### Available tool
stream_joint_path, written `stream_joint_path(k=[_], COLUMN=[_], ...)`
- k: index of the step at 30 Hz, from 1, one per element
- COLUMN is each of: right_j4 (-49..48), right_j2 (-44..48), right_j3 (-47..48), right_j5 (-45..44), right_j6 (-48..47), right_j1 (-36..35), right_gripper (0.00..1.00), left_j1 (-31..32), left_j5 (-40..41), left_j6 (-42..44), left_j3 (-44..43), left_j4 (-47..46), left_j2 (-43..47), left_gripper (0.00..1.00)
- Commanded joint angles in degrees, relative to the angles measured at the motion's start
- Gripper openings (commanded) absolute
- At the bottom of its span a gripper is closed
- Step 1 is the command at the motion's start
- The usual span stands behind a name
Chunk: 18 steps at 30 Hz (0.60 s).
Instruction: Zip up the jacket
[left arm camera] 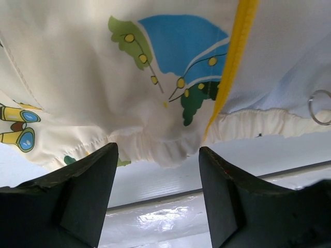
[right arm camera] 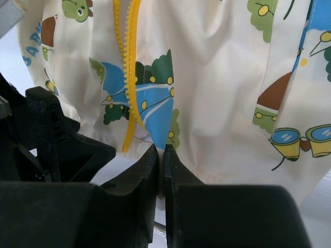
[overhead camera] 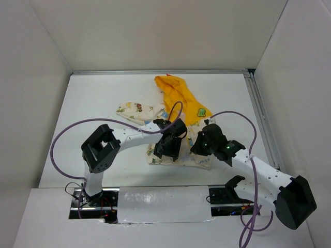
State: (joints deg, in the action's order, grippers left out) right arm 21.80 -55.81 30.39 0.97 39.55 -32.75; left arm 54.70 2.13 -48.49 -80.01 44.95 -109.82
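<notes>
The jacket [overhead camera: 192, 114] lies near the middle of the worktop [overhead camera: 93, 103]. Its long axis runs from the near edge to the far edge, leaning slightly left. The yellow-orange hood [overhead camera: 176, 90] points to the far edge, the gathered hem [left arm camera: 155, 147] faces the near edge, and one sleeve [overhead camera: 135, 110] reaches toward the left edge. The yellow zipper [right arm camera: 127, 57] runs up the front, its two rows of teeth lying side by side. The left gripper [overhead camera: 165, 152] stands at the hem with its claw spread wide, the fabric just beyond its fingertips and nothing held. The right gripper [overhead camera: 200, 149] has its claw pressed together on the hem, just beside the zipper's lower end. Blue printed letters [right arm camera: 32, 44] near one edge of the cloth appear to begin "BAB"; the rest cannot be read. A small metal ring [left arm camera: 320, 107] lies at the hem.
</notes>
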Motion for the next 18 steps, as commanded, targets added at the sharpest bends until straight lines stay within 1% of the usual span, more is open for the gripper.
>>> stream_joint_path(k=[1, 5, 9, 12, 13, 14, 15, 16, 18], right_j4=[-2.38, -2.47, -2.55, -2.55, -2.55, -2.64, -2.82, -2.73, -2.9], right_j2=[1.67, 2.72, 3.25, 3.78, 3.78, 3.95, 4.04, 4.31, 4.31], right_j3=[-0.6, -1.12, -1.74, -2.0, -2.09, -2.27, -2.53, -2.79, -2.97], right_j5=[0.34, 0.87, 1.31, 1.66, 1.84, 2.01, 2.02, 2.36, 2.72], right_j6=[0.0, -0.35, -0.53, -0.79, -0.88, -0.88, -0.88, -0.88, -1.05], right_j1=[0.67, 1.2, 1.99, 2.43, 2.6, 2.61, 2.95, 3.04, 3.48], right_gripper=[0.13, 0.14, 0.14, 0.14, 0.14, 0.14, 0.14, 0.14, 0.15], left_j1=[0.85, 1.55, 2.34, 2.26, 2.34, 2.34, 2.26, 2.34, 2.34], left_j5=[2.79, 5.42, 4.99, 5.25, 5.51, 5.6, 5.78, 5.78, 5.61], left_j6=[-1.52, -2.31, -0.91, -2.04, -2.22, -2.48, -2.83, -3.1, -3.45], left_j3=[-3.48, -6.73, -7.18, -7.44, -7.53, -7.44, -7.62, -7.71, -7.88], left_j4=[1.98, 4.97, 4.62, 5.32, 5.5, 5.76, 5.94, 6.2, 6.47], left_j2=[-1.18, -3.2, -4.52, -5.57, -5.84, -6.1, -6.46, -6.63, -6.72], left_gripper=[0.76, 0.75, 0.75, 0.74, 0.71, 0.65, 0.62, 0.55, 0.44])
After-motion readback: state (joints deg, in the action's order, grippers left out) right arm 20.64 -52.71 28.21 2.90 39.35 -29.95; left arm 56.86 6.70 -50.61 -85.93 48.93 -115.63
